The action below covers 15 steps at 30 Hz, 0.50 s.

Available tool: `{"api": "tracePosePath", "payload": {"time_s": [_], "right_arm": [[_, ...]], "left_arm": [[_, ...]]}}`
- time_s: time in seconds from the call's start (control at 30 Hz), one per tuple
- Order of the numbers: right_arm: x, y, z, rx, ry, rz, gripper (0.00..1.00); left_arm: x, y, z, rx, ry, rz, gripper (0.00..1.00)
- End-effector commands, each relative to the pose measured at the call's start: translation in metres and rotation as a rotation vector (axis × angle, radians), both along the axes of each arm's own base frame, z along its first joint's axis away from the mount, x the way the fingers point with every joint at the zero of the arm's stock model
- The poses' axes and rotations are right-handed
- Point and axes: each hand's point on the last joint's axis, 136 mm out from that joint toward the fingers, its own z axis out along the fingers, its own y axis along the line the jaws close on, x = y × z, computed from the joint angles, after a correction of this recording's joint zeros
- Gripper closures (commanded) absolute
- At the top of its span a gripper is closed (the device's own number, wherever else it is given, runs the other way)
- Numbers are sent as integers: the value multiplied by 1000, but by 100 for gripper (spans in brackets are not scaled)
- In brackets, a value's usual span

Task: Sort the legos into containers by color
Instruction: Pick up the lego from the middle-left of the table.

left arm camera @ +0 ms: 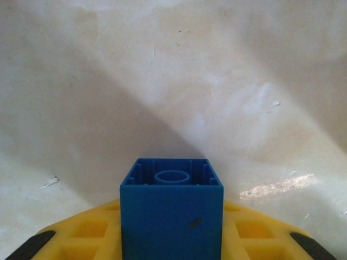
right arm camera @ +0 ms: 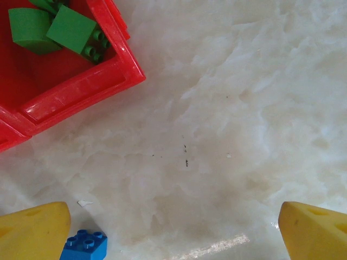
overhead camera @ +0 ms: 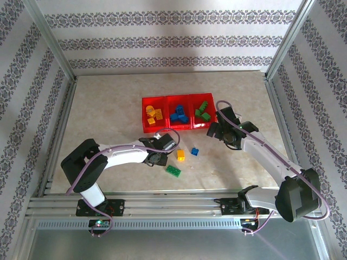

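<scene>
The three red containers [overhead camera: 179, 129] sit in a row in the middle of the table [overhead camera: 108, 108], a bit closer to its far edge. The left bin holds yellow bricks [overhead camera: 152, 115]. The middle bin holds blue bricks [overhead camera: 178, 114]. The right bin holds green bricks [overhead camera: 203, 111].

Three legos lie loose on the table, between the containers and the near edge. There is a yellow brick [overhead camera: 180, 155] with a small blue brick [overhead camera: 194, 151] just beside it. A flat green brick [overhead camera: 174, 171] lies a little closer to the near edge.

The left gripper [left arm camera: 171, 244] is just to the left of the yellow brick. Its yellow fingers [left arm camera: 81, 235] are squeezed on the sides of a blue lego [left arm camera: 171, 211]. The hollow side of that lego faces the wrist camera.

The right gripper [overhead camera: 216, 125] hangs over the table by the near right corner of the green bin. Its fingers are spread wide apart and grip nothing. In its wrist view the small blue brick lies close to the left finger.
</scene>
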Motion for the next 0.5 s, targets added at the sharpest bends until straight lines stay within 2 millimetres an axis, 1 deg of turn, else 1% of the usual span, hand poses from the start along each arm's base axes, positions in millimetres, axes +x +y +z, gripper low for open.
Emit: {"api": "tracePosePath", "payload": {"time_s": [0.0, 0.23, 0.47], "right_arm": [[-1, -2, 2, 14, -14, -17, 2], [2, -2, 3, 10, -13, -14, 2], [4, -2, 5, 9, -25, -10, 2]], "left_arm": [[10, -1, 9, -20, -32, 10, 78], [23, -2, 28, -48, -99, 39, 84], [43, -8, 51, -61, -176, 39, 85]]}}
